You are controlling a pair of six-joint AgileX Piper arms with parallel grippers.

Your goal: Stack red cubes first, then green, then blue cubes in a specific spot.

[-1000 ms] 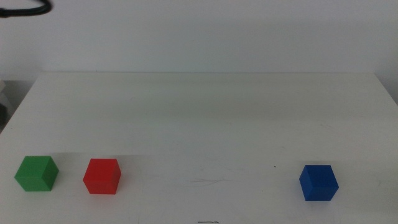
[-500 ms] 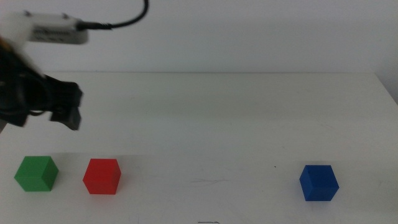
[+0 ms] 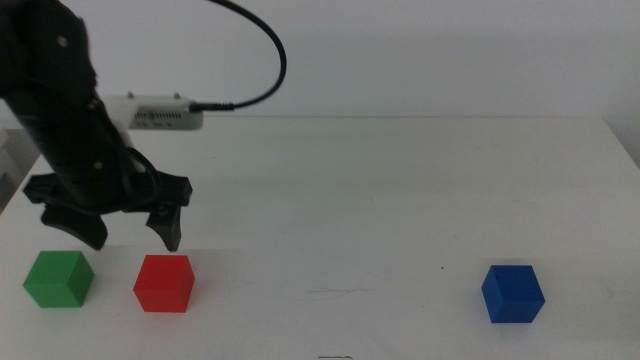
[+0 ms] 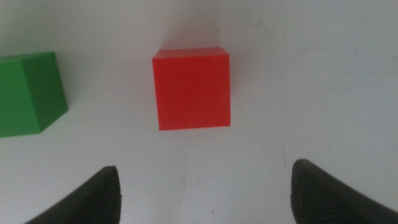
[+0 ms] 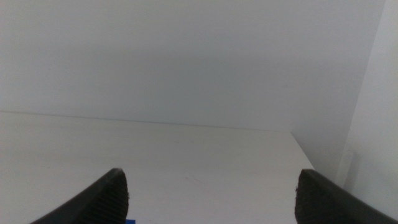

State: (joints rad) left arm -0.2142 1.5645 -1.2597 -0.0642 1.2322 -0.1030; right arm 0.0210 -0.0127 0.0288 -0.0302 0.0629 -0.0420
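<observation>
blue cube (image 3: 512, 293): sitting near the front edge of the desk (image 3: 380, 190), way over on my right side, all alone

red cube (image 3: 164, 283): front left of the desk, flat on the surface — nothing stacked on it yet

green cube (image 3: 58, 278): just to the left of the red one, near it but not touching

left claw (image 3: 125, 232): hanging over the desk just behind the red and green cubes, jaws spread wide and empty — in my wrist cam the red cube sits out ahead between the two jaw tips, no contact

right claw (image 5: 208, 196): parked out of the overhead shot, jaws apart with nothing between them, looking across bare desk toward the wall
</observation>
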